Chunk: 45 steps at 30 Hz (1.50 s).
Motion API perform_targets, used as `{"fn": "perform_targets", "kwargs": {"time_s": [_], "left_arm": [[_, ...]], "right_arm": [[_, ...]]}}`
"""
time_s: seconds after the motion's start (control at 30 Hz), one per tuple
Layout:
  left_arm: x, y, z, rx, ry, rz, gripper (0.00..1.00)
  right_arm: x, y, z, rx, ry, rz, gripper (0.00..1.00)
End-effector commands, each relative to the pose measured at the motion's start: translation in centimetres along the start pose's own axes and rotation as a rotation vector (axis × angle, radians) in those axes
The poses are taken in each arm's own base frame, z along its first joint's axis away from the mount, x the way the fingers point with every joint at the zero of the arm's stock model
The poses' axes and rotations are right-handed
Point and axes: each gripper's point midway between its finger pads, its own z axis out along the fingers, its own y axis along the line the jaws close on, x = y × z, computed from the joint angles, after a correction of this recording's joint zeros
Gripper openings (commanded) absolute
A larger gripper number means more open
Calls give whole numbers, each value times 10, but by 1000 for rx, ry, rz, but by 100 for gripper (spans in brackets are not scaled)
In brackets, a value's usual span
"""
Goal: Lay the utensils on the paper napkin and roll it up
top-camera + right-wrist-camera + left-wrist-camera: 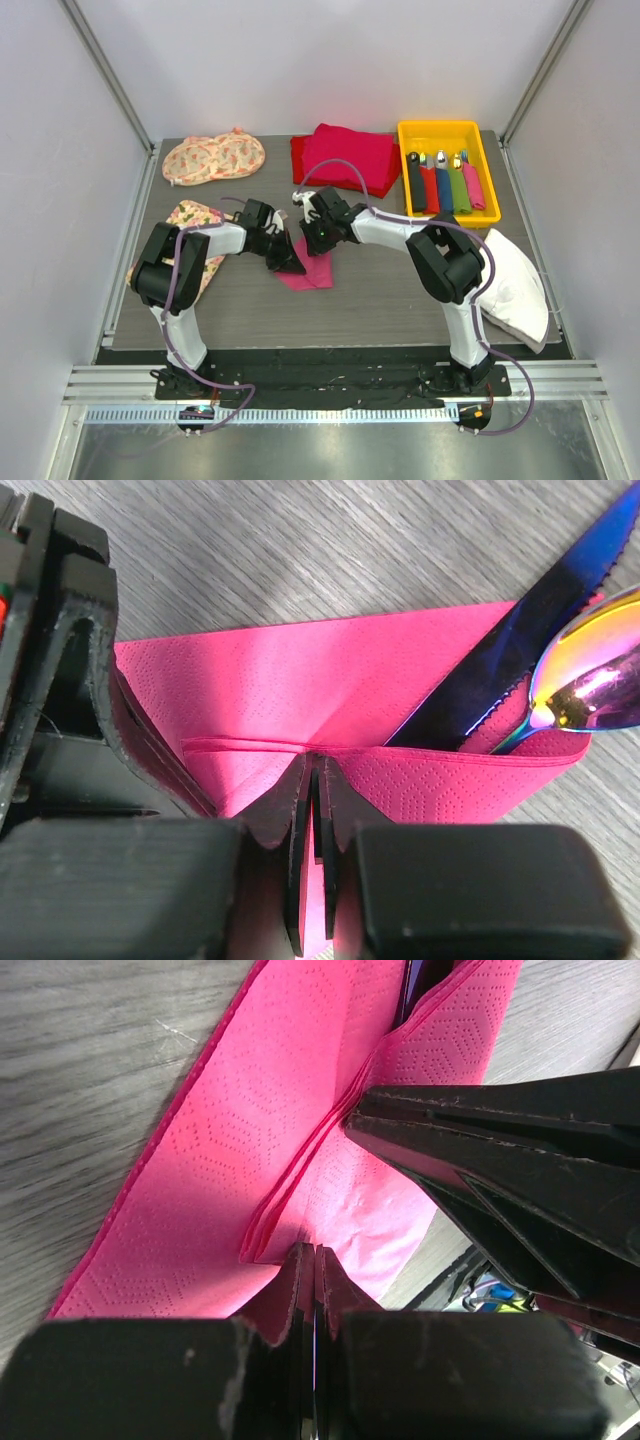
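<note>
The paper napkin (pixel 314 274) lies on the grey mat, folded over along one side, bright pink (pixel 300 670). Under its flap sit the utensils: a dark blue serrated knife (pixel 520 640) and a shiny spoon bowl (pixel 590 685) stick out at the right. My right gripper (pixel 318 762) is closed to a sliver on the folded edge of the napkin, with pink paper showing between its fingers. From the other side my left gripper (pixel 315 1252) is shut, its tips touching the napkin's (pixel 250 1110) fold. In the top view, left gripper (pixel 292 264) and right gripper (pixel 318 246) meet over the napkin.
A yellow bin (pixel 440 128) of cutlery rolled in coloured napkins stands at the back right. Beside it lies a red cloth pile (pixel 345 155). Floral mats lie at the back left (pixel 213 157) and under the left arm (pixel 192 215). A white cloth (pixel 515 280) lies on the right.
</note>
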Motion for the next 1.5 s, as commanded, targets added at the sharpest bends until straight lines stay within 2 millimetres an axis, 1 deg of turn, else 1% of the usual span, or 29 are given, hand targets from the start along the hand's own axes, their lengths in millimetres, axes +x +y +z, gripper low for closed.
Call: {"fn": "perform_targets", "kwargs": {"time_s": [0.0,0.03,0.07,0.17,0.23,0.27,0.3,0.37,0.5,0.6,0.8,0.83,0.87,0.9,0.93,0.97,1.0,1.07,1.17,1.27,1.37,1.43,1.47], "left_arm": [[-10,10,-7,-58,-62,33,3],[-13,5,-9,-41,-75,42,4],[-17,-5,-14,-15,-97,59,4],[-18,-28,-22,45,-110,71,6],[-17,-40,-23,84,-113,78,7],[-14,-45,-21,93,-106,84,7],[-15,-50,-21,109,-114,91,7],[-14,-54,-18,115,-106,89,7],[-14,-48,-5,100,-90,64,6],[-12,-37,5,75,-76,52,6],[1,2,24,-35,-26,7,4],[2,7,25,-52,-24,5,4],[10,20,28,-91,5,-7,3],[12,26,29,-110,11,-15,2],[11,31,28,-117,8,-30,2],[13,35,28,-129,8,-34,2],[13,37,28,-137,8,-32,2],[12,36,28,-138,9,-32,1],[10,34,29,-133,8,-32,1],[7,31,28,-128,4,-28,1],[7,30,27,-127,2,-25,1],[7,29,27,-126,0,-19,1],[7,30,27,-129,3,-23,1]], "right_arm": [[23,-16,7,58,40,-42,12],[24,-16,6,55,40,-41,11],[26,-16,7,53,43,-37,11],[26,-14,6,44,41,-34,11],[27,-13,5,38,41,-24,11],[27,-12,6,33,42,-24,11],[27,-12,5,32,40,-20,11],[27,-11,5,28,39,-12,11],[23,-8,2,18,31,-3,11],[20,-7,1,12,25,3,11],[11,-4,-3,0,5,17,11],[6,-3,-5,-2,-7,20,11],[1,-2,-9,-5,-19,26,12],[-9,3,-13,-22,-38,41,15],[-13,2,-17,-24,-45,50,17],[-24,5,-25,-29,-70,58,18],[-30,6,-30,-35,-83,76,21],[-48,11,-44,-48,-124,79,22],[-54,16,-54,-60,-129,84,22],[-47,17,-53,-66,-107,88,22],[-36,15,-46,-64,-79,86,21],[-28,12,-38,-56,-57,82,20],[-28,11,-36,-52,-58,79,20]]}}
